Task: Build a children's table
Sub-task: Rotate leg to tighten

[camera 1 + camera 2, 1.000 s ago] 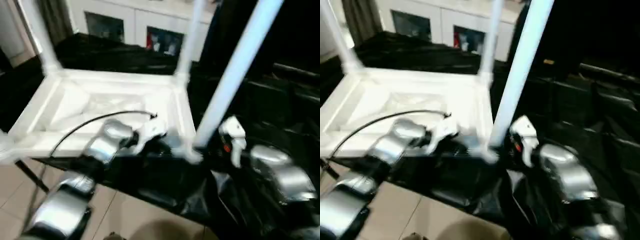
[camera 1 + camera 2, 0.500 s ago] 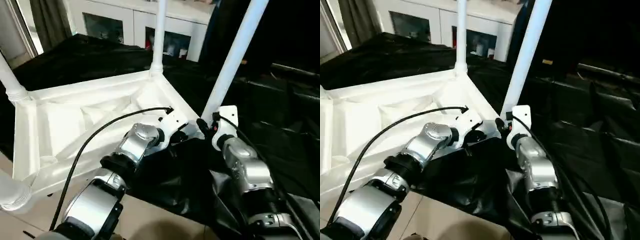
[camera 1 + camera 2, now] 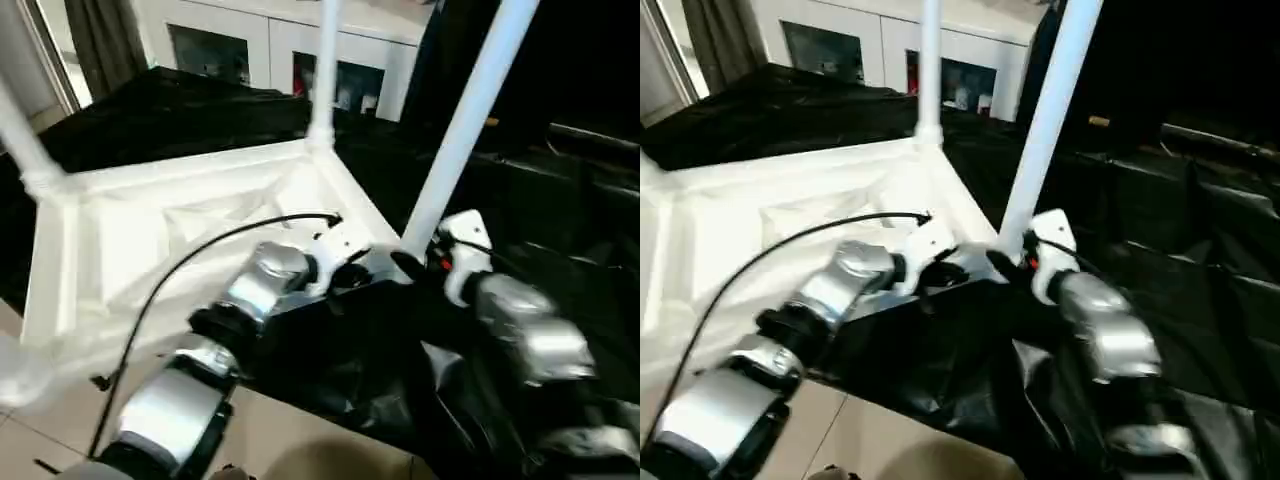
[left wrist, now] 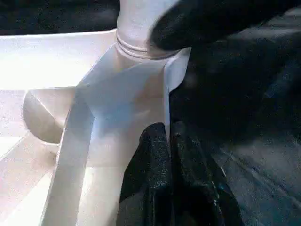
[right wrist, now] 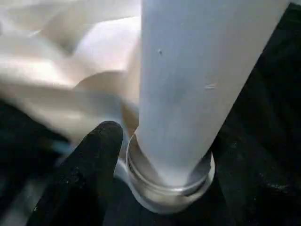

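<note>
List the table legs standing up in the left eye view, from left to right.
Far-left leg → back-corner leg → near leg, which rises just beside the right claw.

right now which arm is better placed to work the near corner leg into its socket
Right, probably. The right gripper sits at the base of the near leg, one finger beside its collar. The left gripper, jaws shut, rests on the tabletop rim.
</note>
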Controlling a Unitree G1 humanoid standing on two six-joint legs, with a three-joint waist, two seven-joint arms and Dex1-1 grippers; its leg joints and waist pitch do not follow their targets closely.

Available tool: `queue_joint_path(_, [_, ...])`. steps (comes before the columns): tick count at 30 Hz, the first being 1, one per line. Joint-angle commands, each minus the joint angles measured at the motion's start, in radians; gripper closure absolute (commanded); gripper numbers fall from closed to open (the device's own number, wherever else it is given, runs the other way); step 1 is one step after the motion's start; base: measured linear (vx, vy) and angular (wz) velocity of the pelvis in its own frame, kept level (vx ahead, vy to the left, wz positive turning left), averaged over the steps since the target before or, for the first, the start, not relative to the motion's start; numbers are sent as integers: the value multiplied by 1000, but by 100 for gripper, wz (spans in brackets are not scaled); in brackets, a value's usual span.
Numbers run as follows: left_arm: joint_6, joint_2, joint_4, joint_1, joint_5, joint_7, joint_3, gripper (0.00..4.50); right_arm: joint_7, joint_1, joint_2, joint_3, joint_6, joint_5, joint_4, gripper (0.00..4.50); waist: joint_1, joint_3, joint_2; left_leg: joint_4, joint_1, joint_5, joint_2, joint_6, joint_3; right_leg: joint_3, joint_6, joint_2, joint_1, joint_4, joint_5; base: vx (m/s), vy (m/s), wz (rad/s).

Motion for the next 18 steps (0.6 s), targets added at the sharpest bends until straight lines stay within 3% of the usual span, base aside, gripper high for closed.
queue_joint_path(1, [-31,-23,-18,9,-26,-24,-16,450,91,-1,17,68,2,37,-54,139,3,-65,-9,-57,5,-171,19,63,1,40,-191,-49,53,-75,-137,0,0,0])
queue_joint_path(5, [-69,74,-118,59,-85,-276,-34,450,334,64,-144,103,34,95,-160,139,6,-63,-12,-57,4,-174,22,84,1,39,-217,-50,58,-71,-120,0,0,0])
queue_joint_path(11, [-47,150,-211,100,-111,-440,-59,450,462,91,-218,121,76,136,-222,139,4,-60,-6,-61,9,-211,27,70,1,40,-229,-52,52,-74,-177,0,0,0])
queue_joint_path(18, [-21,196,-276,125,-134,-513,-63,450,510,89,-240,151,88,144,-233,139,11,-61,-9,-61,12,-207,29,52,3,41,-229,-52,48,-71,-177,0,0,0])
